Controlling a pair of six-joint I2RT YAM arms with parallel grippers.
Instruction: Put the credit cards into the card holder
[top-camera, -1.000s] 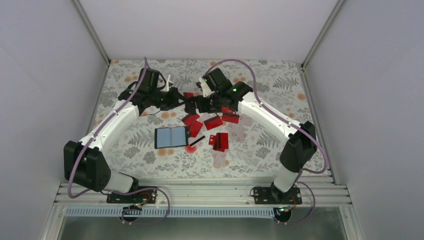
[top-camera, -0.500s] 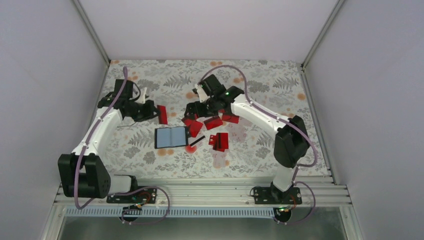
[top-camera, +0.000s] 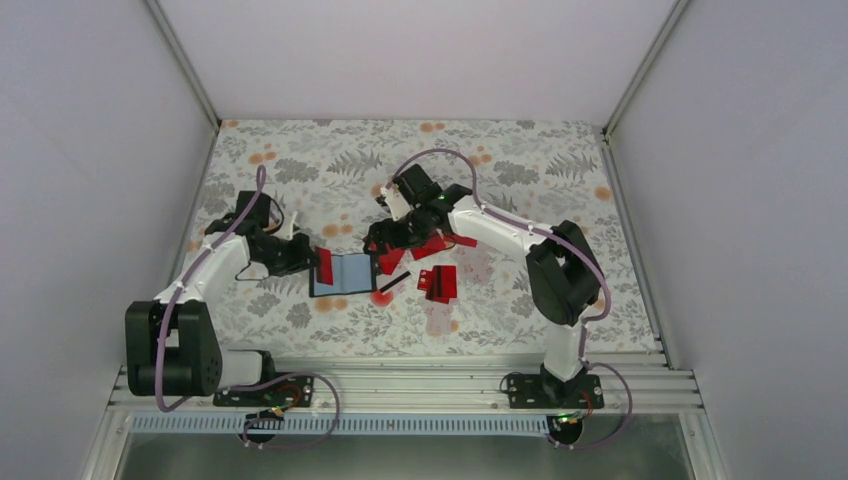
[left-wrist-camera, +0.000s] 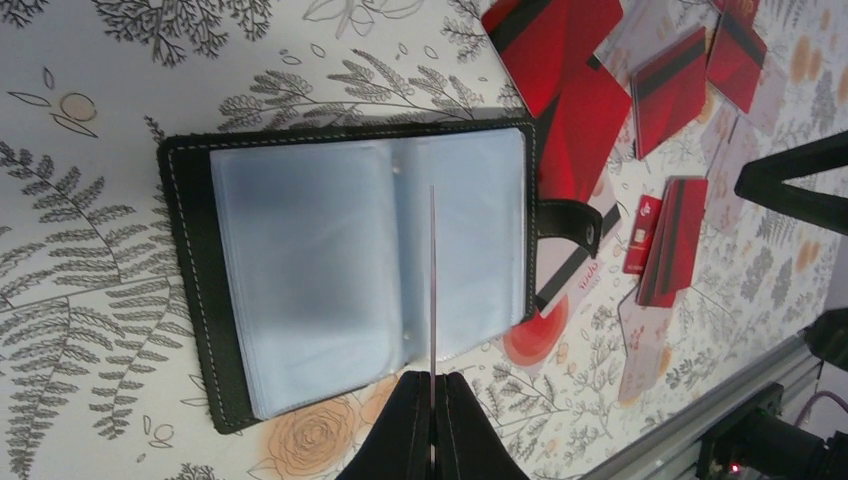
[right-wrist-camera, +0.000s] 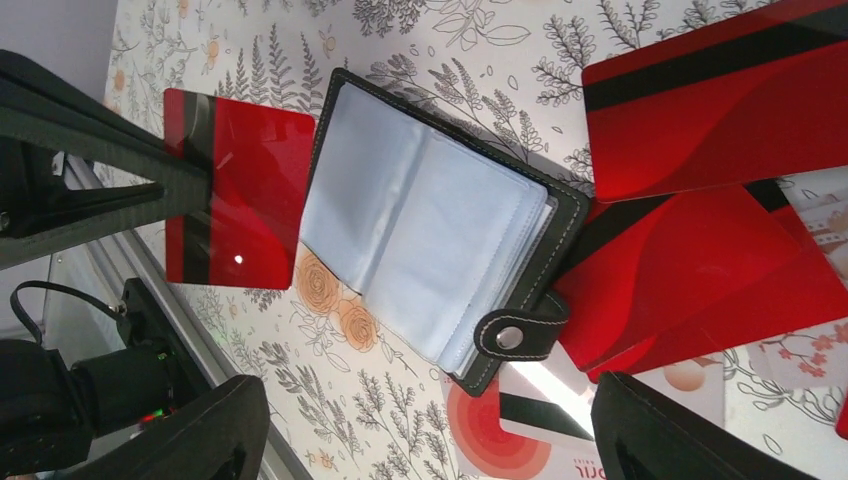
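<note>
Overhead, left gripper (top-camera: 312, 262) pinches one credit card (top-camera: 324, 265) at the card holder's (top-camera: 345, 275) left edge; right gripper (top-camera: 380, 240) hovers spread at its right. Left wrist: card edge-on above clear pockets (left-wrist-camera: 300, 270), so it should tilt flatter. Right wrist: loose credit cards (right-wrist-camera: 720, 110) beside its clasp (right-wrist-camera: 510, 337).

We look into a robotics lab test cell. Plain white panels (top-camera: 90, 150) box in a table (top-camera: 300, 150) spread with a floral cloth. An aluminium rail (top-camera: 400, 385) along the bottom of the frame carries the left arm (top-camera: 215, 262) and right arm (top-camera: 500, 228), both trailing purple cables (top-camera: 440, 152). Red credit cards (top-camera: 440, 283) and an open card holder (top-camera: 345, 273) lie mid-frame.
</note>
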